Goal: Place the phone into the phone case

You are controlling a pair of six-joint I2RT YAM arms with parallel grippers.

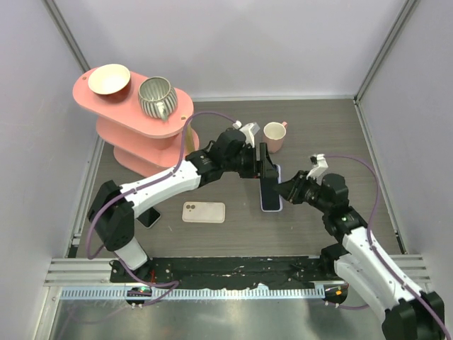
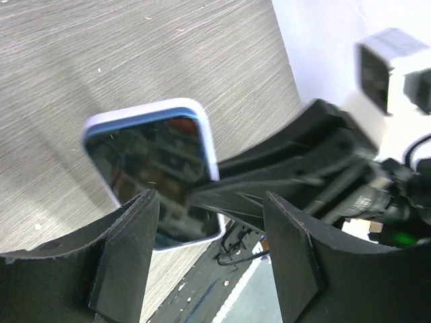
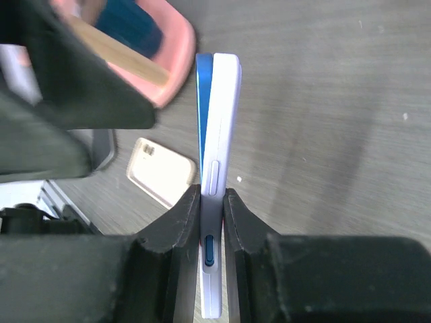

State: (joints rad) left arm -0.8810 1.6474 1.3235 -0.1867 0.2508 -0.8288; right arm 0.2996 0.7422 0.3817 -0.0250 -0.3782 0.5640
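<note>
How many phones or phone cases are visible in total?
3: upright one in the right hand; beige one flat on the table; dark one beside the left arm, perhaps partly hidden.

We saw a grey table (image 1: 333, 134) bearing a pink stand (image 1: 141, 138), a mug (image 1: 274, 136), a beige case (image 1: 204, 212) (lying flat) and a dark phone (image 1: 149, 218).

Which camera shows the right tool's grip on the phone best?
Right wrist: the phone stands edge-on, pinched between the right tool's fingers. Left wrist shows only its screen face; top external shows it small, grip unclear.
</note>
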